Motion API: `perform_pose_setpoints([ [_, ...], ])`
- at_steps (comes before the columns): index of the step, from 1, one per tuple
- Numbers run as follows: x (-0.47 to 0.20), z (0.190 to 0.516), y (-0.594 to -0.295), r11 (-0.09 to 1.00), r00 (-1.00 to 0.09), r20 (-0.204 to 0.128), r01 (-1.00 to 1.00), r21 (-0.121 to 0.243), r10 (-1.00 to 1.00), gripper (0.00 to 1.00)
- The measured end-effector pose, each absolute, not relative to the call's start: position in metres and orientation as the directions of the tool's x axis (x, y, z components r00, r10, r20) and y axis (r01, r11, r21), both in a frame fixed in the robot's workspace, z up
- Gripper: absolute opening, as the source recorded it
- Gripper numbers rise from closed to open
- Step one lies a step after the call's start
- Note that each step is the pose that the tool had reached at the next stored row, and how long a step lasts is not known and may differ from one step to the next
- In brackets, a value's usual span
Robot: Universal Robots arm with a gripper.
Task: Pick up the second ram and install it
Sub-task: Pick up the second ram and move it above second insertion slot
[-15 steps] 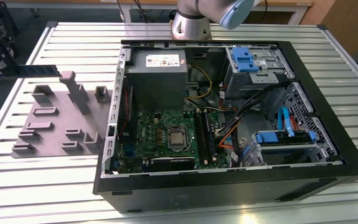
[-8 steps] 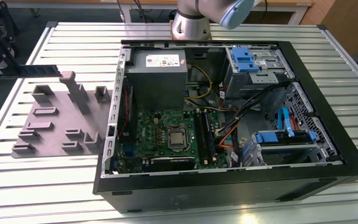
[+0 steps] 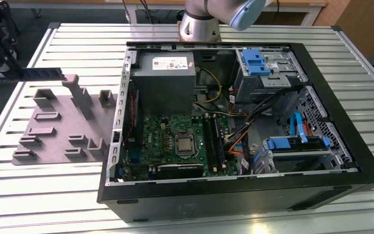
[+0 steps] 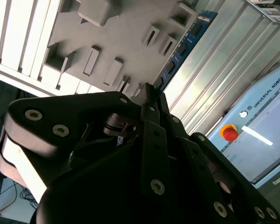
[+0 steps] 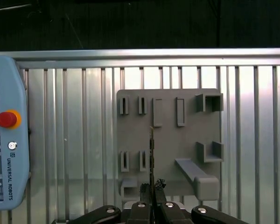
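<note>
Dark capital lettering beside a small round emblem runs along the pale blue pendant (image 5: 9, 154) in both wrist views (near its red button (image 5: 7, 119)). A white printed label (image 3: 167, 63) sits on the grey power supply (image 3: 164, 87); its print is illegible. The second ram (image 3: 41, 74) perhaps carries a pale sticker.

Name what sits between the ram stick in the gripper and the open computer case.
In the exterior view, the grey tray with its upright blocks stands between the second ram and the computer case.
</note>
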State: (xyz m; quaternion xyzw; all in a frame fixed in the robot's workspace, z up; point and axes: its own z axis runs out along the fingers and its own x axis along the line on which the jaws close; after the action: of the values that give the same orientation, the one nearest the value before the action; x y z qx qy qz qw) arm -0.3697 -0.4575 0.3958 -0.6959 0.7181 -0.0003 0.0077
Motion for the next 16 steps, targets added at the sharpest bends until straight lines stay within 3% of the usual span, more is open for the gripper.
perform_pose_setpoints([
  [16,-0.3631,0.3958,-0.4574,0.032,-0.031,-0.011,-0.999,-0.011,-0.999,0.14],
])
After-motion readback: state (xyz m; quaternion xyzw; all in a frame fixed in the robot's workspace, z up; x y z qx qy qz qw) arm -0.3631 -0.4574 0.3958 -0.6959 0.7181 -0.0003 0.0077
